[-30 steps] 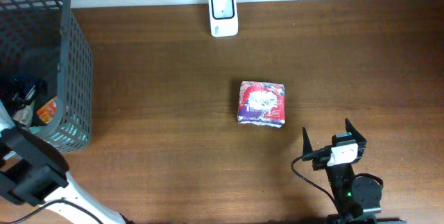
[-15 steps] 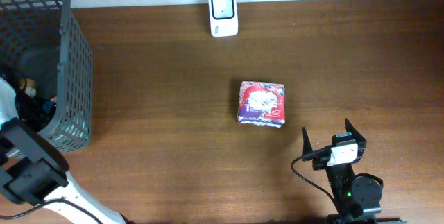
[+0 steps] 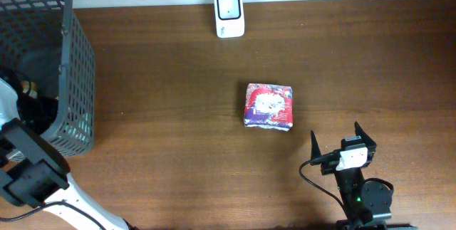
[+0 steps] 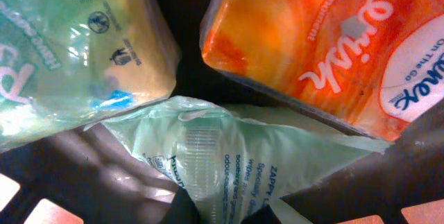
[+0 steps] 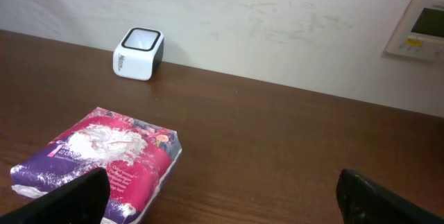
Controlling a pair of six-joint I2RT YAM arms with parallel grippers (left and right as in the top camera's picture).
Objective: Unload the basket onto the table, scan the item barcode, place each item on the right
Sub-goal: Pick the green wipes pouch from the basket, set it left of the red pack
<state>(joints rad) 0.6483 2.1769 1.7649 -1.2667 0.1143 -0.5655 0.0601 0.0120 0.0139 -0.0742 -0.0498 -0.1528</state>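
Overhead camera looked straight down on table [image 3: 164, 152], high enough to cover basket [image 3: 75, 66] at left edge through to front right corner. Left wrist camera sat inside basket, faced down, very close on packets [image 4: 229, 154] filling frame. Right wrist camera sat low near tabletop, faced across it toward back wall [image 5: 277, 23]. Scanner [image 3: 229, 14] and purple pack [image 3: 269, 106] appeared in both overhead and right wrist views.

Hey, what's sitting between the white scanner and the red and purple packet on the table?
Nothing: between the scanner and the packet there is only bare tabletop, seen in the overhead view.
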